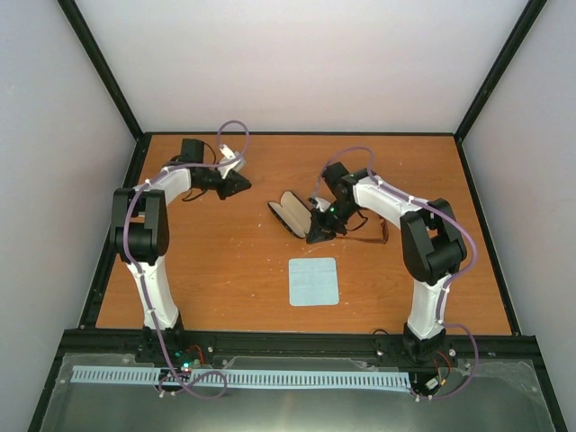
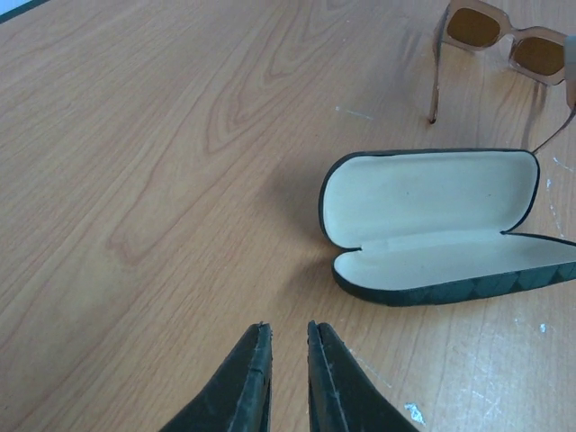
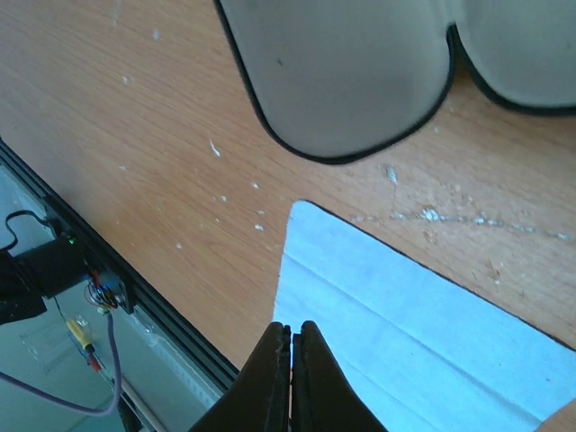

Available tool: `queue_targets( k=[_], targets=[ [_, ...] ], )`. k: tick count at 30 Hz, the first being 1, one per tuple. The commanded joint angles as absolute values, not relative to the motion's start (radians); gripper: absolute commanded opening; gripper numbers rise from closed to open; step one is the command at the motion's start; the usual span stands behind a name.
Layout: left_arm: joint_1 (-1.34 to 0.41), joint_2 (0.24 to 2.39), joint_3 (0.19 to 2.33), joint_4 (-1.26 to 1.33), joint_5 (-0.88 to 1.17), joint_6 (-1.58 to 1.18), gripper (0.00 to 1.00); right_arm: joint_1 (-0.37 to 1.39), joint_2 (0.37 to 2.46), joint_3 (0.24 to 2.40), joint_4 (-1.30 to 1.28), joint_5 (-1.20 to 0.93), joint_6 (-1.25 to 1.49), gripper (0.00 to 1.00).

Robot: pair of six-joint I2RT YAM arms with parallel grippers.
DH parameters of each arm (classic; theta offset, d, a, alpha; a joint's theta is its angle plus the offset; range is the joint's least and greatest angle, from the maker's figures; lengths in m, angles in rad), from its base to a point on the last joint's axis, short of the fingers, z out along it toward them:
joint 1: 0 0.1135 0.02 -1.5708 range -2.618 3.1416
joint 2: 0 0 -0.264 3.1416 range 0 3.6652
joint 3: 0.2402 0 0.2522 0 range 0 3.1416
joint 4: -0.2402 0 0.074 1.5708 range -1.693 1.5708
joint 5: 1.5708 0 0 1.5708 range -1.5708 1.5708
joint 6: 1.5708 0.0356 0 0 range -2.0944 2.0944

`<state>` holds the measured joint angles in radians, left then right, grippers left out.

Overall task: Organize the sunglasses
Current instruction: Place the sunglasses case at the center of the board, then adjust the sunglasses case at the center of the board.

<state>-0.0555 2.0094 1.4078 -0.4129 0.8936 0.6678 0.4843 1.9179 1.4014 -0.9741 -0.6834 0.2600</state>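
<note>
The sunglasses [image 2: 504,38], with reddish-brown lenses and thin temple arms unfolded, lie on the wooden table beyond the open black case [image 2: 432,225]. In the top view they are mostly hidden under the right arm; only a thin temple arm [image 1: 369,226] shows. My left gripper [image 2: 288,329] hovers short of the case, its jaws a narrow gap apart with nothing between them. My right gripper [image 3: 292,328] is shut and empty, hanging just behind the pale blue cloth [image 3: 405,315], with the case's lid [image 3: 342,72] beyond it.
The case [image 1: 290,214] lies open mid-table, light lining up. The square cloth [image 1: 314,281] lies flat in front of it. A black frame rail [image 3: 135,297] runs along the table's near edge, with cables past it. Grey walls enclose the table.
</note>
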Motion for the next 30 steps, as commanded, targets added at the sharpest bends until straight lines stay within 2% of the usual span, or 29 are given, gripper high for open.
queue_targets(
  k=[1,9,18,30],
  targets=[
    [-0.071,2.009,1.446,-0.451,0.901,0.665,0.15,0.508,1.941,1.461,-0.905,-0.692,0.295,0.03],
    [-0.077,1.988,1.407,-0.464,0.888,0.687,0.15,0.549,2.058,1.566,-0.999,-0.634,0.245,0.03],
    [-0.077,1.964,1.357,-0.448,0.89,0.687,0.15,0.555,2.073,1.57,-0.996,-0.638,0.246,0.03],
    [-0.077,1.926,1.304,-0.429,0.879,0.686,0.16,0.572,2.241,1.758,-1.058,-0.662,0.187,0.03]
  ],
)
